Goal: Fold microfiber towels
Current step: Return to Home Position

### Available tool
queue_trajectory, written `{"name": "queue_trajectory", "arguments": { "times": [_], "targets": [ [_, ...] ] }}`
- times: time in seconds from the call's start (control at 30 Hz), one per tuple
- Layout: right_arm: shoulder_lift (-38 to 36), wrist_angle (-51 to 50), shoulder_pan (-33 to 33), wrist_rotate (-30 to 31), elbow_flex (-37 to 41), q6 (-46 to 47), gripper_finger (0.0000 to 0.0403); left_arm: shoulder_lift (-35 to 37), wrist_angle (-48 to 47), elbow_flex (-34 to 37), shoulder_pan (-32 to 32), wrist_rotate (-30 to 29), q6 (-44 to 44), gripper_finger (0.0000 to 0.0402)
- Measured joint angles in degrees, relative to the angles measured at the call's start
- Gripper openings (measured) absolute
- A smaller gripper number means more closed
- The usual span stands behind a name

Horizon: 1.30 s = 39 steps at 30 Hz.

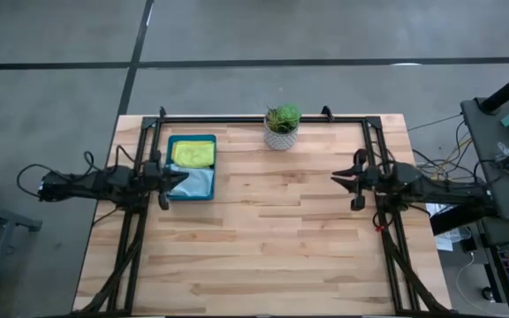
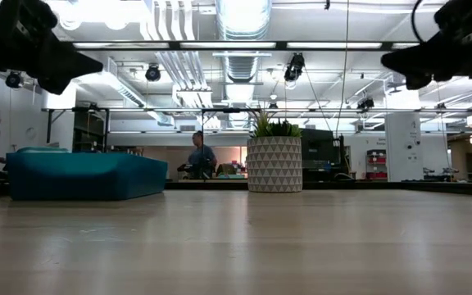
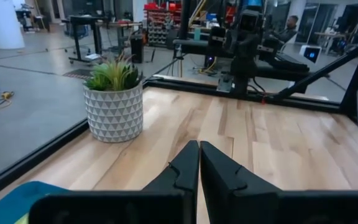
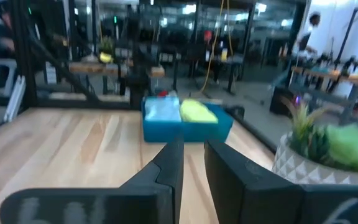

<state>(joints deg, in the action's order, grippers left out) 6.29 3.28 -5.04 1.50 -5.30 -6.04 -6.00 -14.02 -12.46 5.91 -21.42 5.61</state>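
Table [image 1: 263, 238]: pale wood planks, bordered by a black frame [image 1: 237, 118] along its far edge and both sides.

Tray [image 1: 170, 168]: dark teal, rigid, on the left half of the table toward the far edge; seen as a low block in the low view [image 2: 80, 176] and across the table in the right wrist view [image 4: 188, 130].

Yellow-green towel [image 1: 193, 153]: folded, lying in the far half of the tray; also shows in the right wrist view [image 4: 197, 112].

Light blue towel [image 1: 200, 184]: folded, lying in the near half of the tray, just beside the yellow-green one [image 4: 163, 109]; whether other cloths lie beneath either one cannot be told.

Potted plant [image 1: 282, 128]: white patterned pot with green leaves, upright at the middle of the far edge, well apart from the tray [image 2: 274, 164] [image 3: 114, 106].

Left gripper [image 1: 182, 177]: at the tray's near left side, raised off the table; fingers pressed together, holding nothing [image 3: 199, 147].

Right gripper [image 1: 336, 179]: at the table's right side, raised, facing the tray; fingers a little apart, with nothing between them [image 4: 193, 144].

Person [image 2: 201, 156]: in the room behind the table, far off.
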Motion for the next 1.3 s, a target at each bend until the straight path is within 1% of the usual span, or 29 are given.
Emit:
{"name": "queue_trajectory", "arguments": {
  "times": [0.2,0.37,0.47,0.6,0.67,0.73,0.9,0.97,1.03,1.13,1.3],
  "targets": [
    [-6.2,-4.5,0.0,0.1,-0.1,0.0,0.0054,4.5,0.0,3.0,0.0,0.1,0.0,0.0000],
    [-5.6,-5.7,0.0,0.1,-0.7,0.0,0.0054,4.4,0.5,4.8,0.0,0.2,0.3,0.0000],
    [-5.7,-6.5,0.0,0.0,-0.6,0.4,0.0054,4.3,1.7,6.9,0.0,0.8,2.1,0.0000],
    [-5.9,-6.3,0.0,-0.1,0.4,0.2,0.0054,4.1,8.1,9.0,0.0,4.6,2.4,0.0000],
    [-5.9,-4.9,0.0,-1.1,2.3,0.1,0.0054,3.4,13.0,10.5,0.0,6.5,0.7,0.0000],
    [-5.9,-2.4,0.0,-2.4,4.6,0.8,0.0054,3.0,16.5,11.7,0.0,7.0,-0.2,0.0000],
    [-4.3,-2.0,0.0,-3.5,4.6,1.4,0.0054,1.7,17.1,12.0,0.0,6.9,-0.1,0.0000],
    [-4.3,-1.7,0.0,-2.2,4.6,2.0,0.0054,1.5,17.0,12.0,0.0,6.9,0.0,0.0000],
    [-4.4,-1.7,0.0,0.8,4.6,5.3,0.0054,1.5,17.0,12.0,0.0,6.9,0.0,0.0000],
    [-3.9,-1.6,0.0,3.7,4.6,8.7,0.0054,1.3,17.0,12.1,0.0,6.8,-0.2,0.0000],
    [-3.6,-1.5,0.0,4.3,4.6,10.5,0.0054,0.8,17.0,12.1,0.0,6.8,-0.1,0.0000]
  ]
}}
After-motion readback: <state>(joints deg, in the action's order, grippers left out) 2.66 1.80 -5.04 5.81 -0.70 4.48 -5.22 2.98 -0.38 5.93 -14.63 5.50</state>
